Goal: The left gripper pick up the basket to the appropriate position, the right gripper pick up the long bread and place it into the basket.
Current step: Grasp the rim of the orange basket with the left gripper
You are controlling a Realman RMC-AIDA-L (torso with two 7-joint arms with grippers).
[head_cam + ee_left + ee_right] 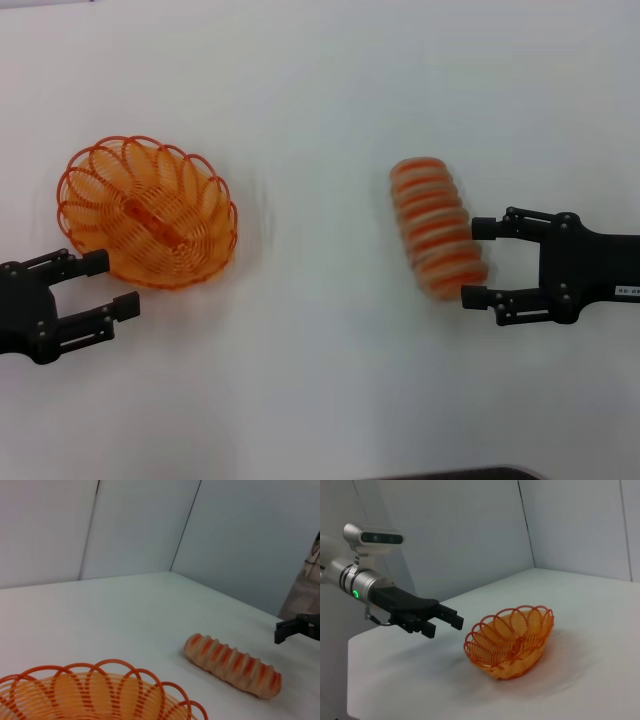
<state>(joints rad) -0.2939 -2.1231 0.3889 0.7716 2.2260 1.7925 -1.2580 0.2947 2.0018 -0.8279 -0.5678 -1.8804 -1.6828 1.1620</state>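
The long bread [437, 227] lies on the white worktop [320, 380], its near end lying below and just in front of the spread fingers of the right end effector [478, 262]. One finger hovers beside the loaf's flank and the other just past its end, with no visible pinch yet. That placement looks like a line-up for a grasp near the end of the loaf, though a hold so far from the middle may let the far end droop.

The basket [146, 212] rests well apart from the right end effector, on the opposite side of the worktop, and just ahead of the left end effector [116, 285]. Its fingers are likewise spread and level with the scalloped rim, one finger close beside the rim; whether it touches is unclear. I judge this approach aims at gripping the wire wall.

The basket holds nothing; through its see-through sides only its own wire base shows.
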